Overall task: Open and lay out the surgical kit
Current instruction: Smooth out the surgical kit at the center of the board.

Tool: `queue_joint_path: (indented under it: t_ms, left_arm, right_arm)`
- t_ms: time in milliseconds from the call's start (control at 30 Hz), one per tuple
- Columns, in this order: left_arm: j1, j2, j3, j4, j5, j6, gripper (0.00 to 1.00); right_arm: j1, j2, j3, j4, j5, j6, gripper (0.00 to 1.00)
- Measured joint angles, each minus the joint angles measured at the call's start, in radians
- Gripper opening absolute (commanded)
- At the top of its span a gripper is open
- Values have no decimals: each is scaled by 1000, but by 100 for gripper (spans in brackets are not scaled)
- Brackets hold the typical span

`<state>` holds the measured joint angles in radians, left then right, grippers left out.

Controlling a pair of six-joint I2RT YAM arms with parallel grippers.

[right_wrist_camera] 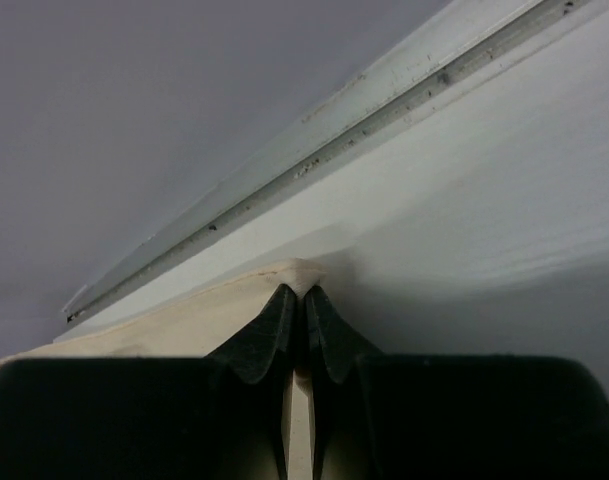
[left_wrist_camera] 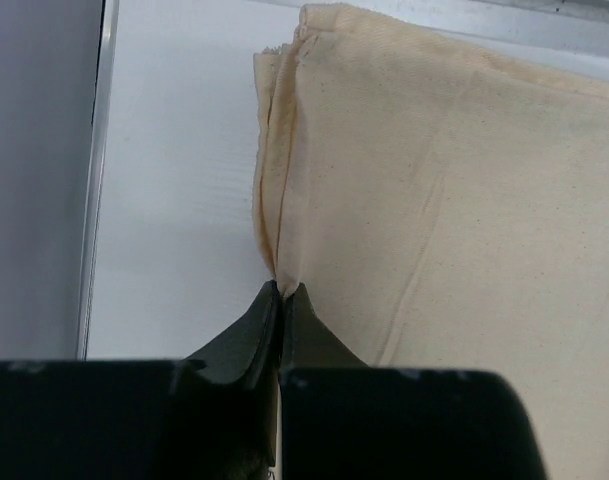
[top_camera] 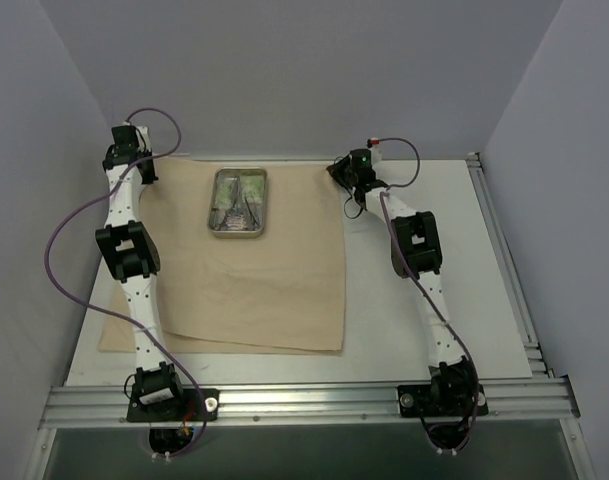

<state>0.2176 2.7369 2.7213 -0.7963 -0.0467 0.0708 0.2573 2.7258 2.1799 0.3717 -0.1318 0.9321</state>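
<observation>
**benchrat:** Up at the far edge of the tabletop (top_camera: 424, 300), both arms are pinching the back corners of the cloth wrap (top_camera: 254, 290). The left gripper (left_wrist_camera: 282, 295) has its jaws squeezed together on the layered far-left corner, and the right gripper (right_wrist_camera: 304, 292) is clamped on the far-right corner, with a bit of cloth poking out past the fingertips. Looks to me like the unfolding step is basically wrapping up; the sheet lies mostly flat and open.

**yam_fan:** Agreed. My guess is that the next move is a gentle outward tug to take out the wrinkles, then letting go of both corners. Pull too hard and the tray could slide.

**benchrat:** Yeah, the steel tray (top_camera: 238, 203) sits on the far middle of the cloth, between the two arms. Scissor-like instruments (top_camera: 236, 208) are lying inside it, plus something greenish I can't make out. Nothing has been laid out on the cloth yet.
</observation>
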Motion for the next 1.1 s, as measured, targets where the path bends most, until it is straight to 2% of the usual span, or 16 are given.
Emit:
queue_joint_path:
  t_ms: [33, 67, 100, 133, 167, 200, 267, 367, 533, 667, 700, 800, 867, 933, 1033, 1100]
  left_arm:
    - [0, 3, 4, 8, 1, -3, 9]
    - [0, 6, 7, 18, 5, -3, 21]
    - [0, 7, 8, 29, 11, 0, 35]
    - [0, 7, 8, 37, 14, 6, 58]
    - [0, 7, 8, 44, 15, 17, 65]
    - [0, 5, 5, 55, 18, 19, 71]
    - [0, -15, -29, 74, 20, 26, 80]
    - [0, -78, -115, 72, 26, 38, 84]
    - [0, -286, -314, 44, 56, 42, 82]
    - [7, -652, -694, 84, 91, 42, 78]
    - [13, -750, -787, 89, 100, 42, 71]
    - [46, -1009, -992, 113, 136, 55, 62]
    - [103, -1158, -1117, 110, 192, 71, 50]
    - [181, -1236, -1197, 102, 245, 93, 40]
    - [330, -1265, -1317, 65, 312, 142, 39]
    - [383, -1240, -1399, 36, 328, 175, 39]
  right_arm:
    - [1, 12, 26, -3, 7, 2, 0]
    - [2, 20, 47, -4, 14, 3, 0]
    - [2, 21, 55, -4, 19, 2, 13]
    - [3, 21, 58, -4, 23, 2, 23]
    - [2, 21, 62, 0, 32, -6, 32]
    - [1, 18, 60, 3, 40, -17, 45]
    - [-2, -5, 11, 18, 55, -43, 52]
    - [-2, -90, -106, 28, 76, -98, 57]
    - [2, -276, -320, 2, 105, -205, 57]
    - [29, -515, -591, 14, 161, -284, 56]
    - [44, -591, -671, 35, 177, -305, 56]
    - [83, -743, -813, 38, 196, -338, 55]
    - [111, -810, -874, 40, 194, -355, 54]
    - [133, -856, -929, 37, 184, -367, 54]
    - [151, -892, -993, 13, 167, -383, 54]
    - [158, -896, -1024, -3, 155, -387, 54]
